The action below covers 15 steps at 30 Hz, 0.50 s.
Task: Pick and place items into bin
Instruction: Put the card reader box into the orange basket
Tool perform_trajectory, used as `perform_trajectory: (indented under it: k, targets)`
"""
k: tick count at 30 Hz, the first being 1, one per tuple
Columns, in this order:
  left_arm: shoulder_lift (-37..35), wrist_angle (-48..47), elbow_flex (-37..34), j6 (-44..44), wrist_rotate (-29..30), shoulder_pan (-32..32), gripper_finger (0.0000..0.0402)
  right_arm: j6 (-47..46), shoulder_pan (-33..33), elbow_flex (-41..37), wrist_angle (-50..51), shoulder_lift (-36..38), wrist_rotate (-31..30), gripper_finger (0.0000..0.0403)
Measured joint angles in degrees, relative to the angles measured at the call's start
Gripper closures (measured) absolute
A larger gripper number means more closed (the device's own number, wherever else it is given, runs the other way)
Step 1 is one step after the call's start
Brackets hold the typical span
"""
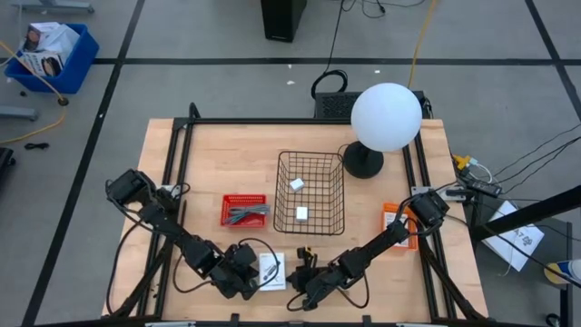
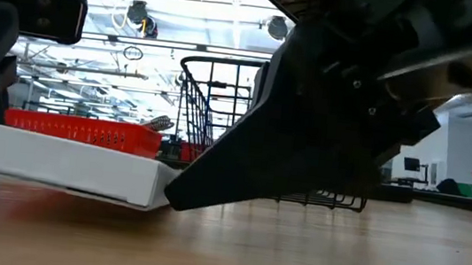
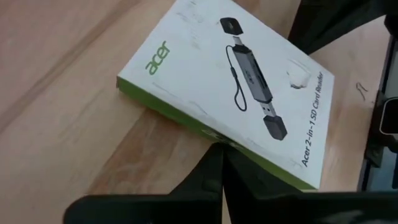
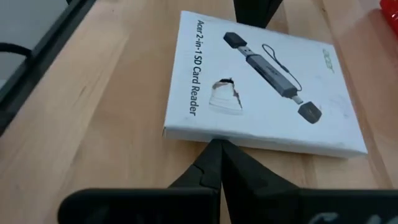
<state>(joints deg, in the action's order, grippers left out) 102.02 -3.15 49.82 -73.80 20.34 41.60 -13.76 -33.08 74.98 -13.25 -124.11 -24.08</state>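
Tilted, its left end off the table (image 1: pixel 209 182), the white box (image 1: pixel 271 270) is between both closed, empty fingers (long axis unclear).

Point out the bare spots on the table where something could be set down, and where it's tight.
Bare wood lies behind the red tray, left of the wire basket, and between the basket and the orange item. The front edge is crowded: the shut left gripper and shut right gripper flank the white box. The lamp fills the far right corner.
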Motion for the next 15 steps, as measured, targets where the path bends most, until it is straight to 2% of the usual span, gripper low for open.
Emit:
perform_trajectory:
  k: [7, 11, 15]
  targets:
    - [0.0, 2.2, 0.0, 1.2, 0.9, -0.2, 0.0387, -0.1, 0.0, 0.0, -0.1, 0.0, 0.7, 0.0403]
    - [-0.1, 4.4, 0.0, 2.9, 2.9, -0.2, 0.0397, -1.3, 0.0, 0.0, 0.2, 0.0, 3.0, 0.0403]
    - [-0.1, 5.2, 0.1, 3.2, 4.4, -0.2, 0.039, -2.1, 0.6, 0.0, 0.2, 0.0, 5.2, 0.0403]
